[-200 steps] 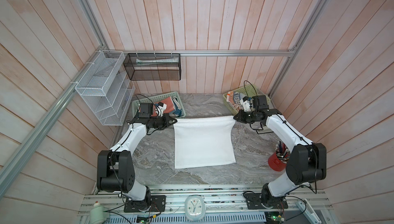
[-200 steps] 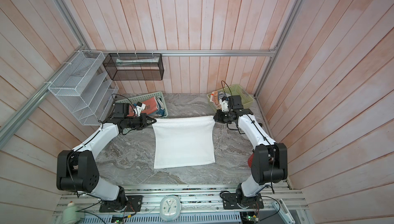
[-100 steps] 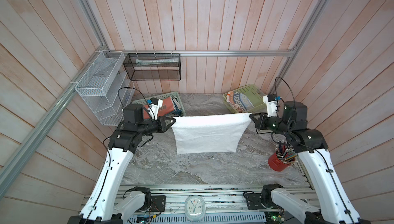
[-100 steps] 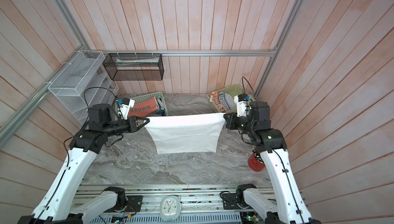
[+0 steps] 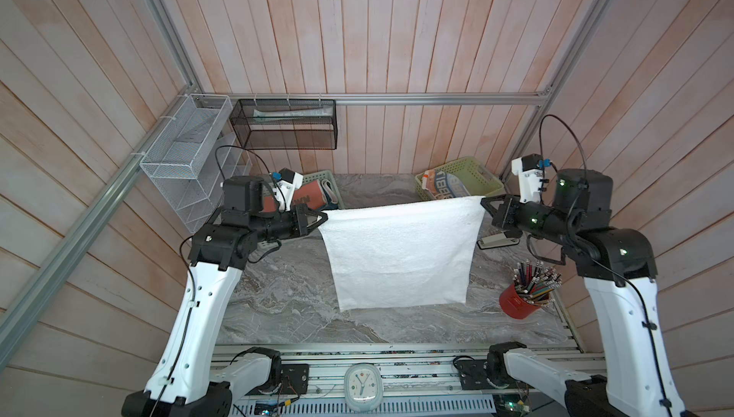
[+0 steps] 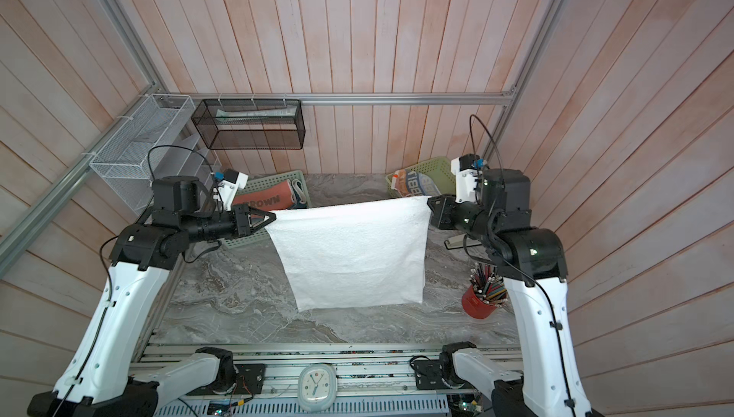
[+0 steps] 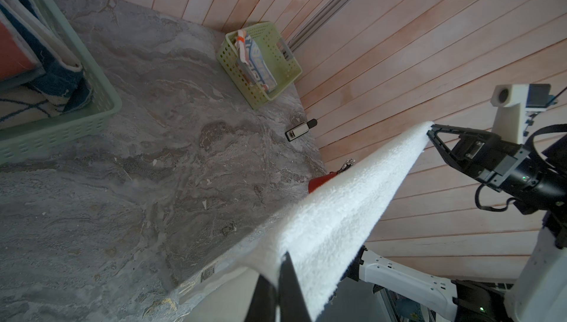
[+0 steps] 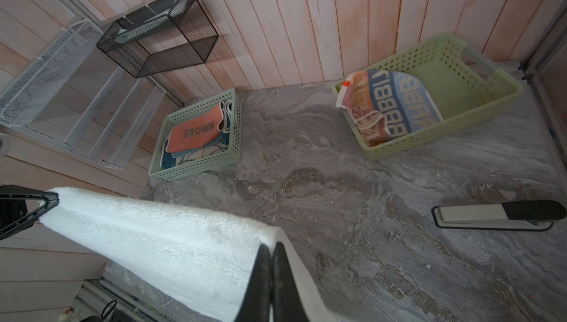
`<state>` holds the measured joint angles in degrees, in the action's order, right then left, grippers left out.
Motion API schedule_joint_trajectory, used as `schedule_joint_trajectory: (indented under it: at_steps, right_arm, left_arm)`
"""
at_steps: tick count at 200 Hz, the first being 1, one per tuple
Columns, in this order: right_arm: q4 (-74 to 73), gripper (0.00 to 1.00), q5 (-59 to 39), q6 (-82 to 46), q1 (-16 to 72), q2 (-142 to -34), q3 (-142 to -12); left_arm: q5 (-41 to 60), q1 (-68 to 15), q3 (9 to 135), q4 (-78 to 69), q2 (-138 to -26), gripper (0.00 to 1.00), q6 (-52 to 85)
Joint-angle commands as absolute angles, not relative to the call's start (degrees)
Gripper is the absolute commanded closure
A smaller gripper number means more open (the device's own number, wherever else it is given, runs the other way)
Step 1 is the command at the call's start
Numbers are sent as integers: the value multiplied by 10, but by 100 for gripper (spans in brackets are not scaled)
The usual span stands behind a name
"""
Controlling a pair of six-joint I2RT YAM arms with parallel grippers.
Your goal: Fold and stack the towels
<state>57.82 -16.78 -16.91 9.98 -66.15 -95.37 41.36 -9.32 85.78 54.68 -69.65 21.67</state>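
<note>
White towel [image 5: 397, 252] hangs now higher above the marbled surface [image 5: 278, 284]. The left gripper [image 5: 325, 215] and right gripper [image 5: 483, 200] jaws are clamped on its corners, plank walls [image 5: 397, 37] all round.

You are looking into a booth with pale pinkish wooden plank walls [image 5: 357, 37] on three sides, framed by aluminium rails [image 5: 437, 98]. Your work surface is a grey marbled table top [image 5: 286, 276]. A white wire rack [image 5: 178, 157] hangs on the left wall, a black mesh shelf [image 5: 284, 129] on the back wall beside it. A small clock [image 5: 362, 387] lies at the near edge. The light is soft and even.
</note>
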Motion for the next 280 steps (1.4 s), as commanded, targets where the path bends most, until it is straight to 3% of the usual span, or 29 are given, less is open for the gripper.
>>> schedule_joint_trajectory:
  at_steps: [1,32,37,51,71,87,129,211,280]
  right_arm:
    - [541,100,-120,-167,91,-739,-898]
    - [428,100,-167,-164,90,-908,-863]
    - [410,94,-172,-163,90,-940,-868]
    - [389,73,-167,-158,90,-1034,-907]
    - [426,63,-154,-148,93,-1142,-1009]
    - [437,60,-129,-136,99,-1171,-1045]
    - [356,60,-120,-131,113,-1108,-914]
    - [207,67,-175,-179,216,-1012,-575]
    - [222,70,-167,-241,222,-859,-374]
  left_arm:
    - [388,-75,860,562,-779,100,193]
    - [414,-57,876,475,-935,100,190]
    - [414,-56,884,460,-965,100,190]
    - [402,-56,920,432,-1047,84,186]
    - [356,-54,982,413,-1132,68,181]
    - [330,-55,986,384,-1150,64,185]
    - [268,-72,841,278,-1068,64,194]
    - [223,-196,569,169,-993,65,251]
    - [193,-308,408,129,-903,66,348]
